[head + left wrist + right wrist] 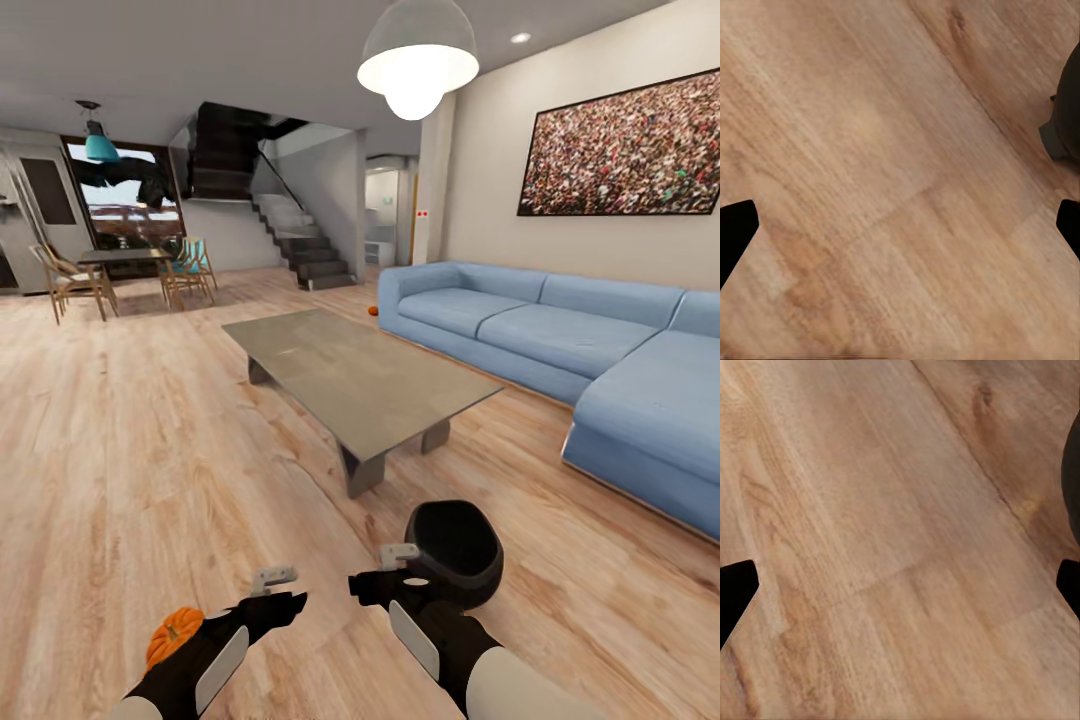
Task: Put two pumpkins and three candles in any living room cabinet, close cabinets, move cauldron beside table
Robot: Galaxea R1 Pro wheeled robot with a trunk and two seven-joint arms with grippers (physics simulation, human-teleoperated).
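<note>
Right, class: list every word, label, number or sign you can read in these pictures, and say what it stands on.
No readable text anywhere.
Small red-and-white sign on the far pillar: too small to read.
Wall picture above the sofa: a speckled pattern, no lettering.
Coffee table, cauldron and pumpkin: no markings seen.

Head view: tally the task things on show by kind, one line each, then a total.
Pumpkins: 2, one by the left arm, one on the floor near the sofa's far end
Cauldrons: 1
Coffee tables: 1
Total: 4
</note>
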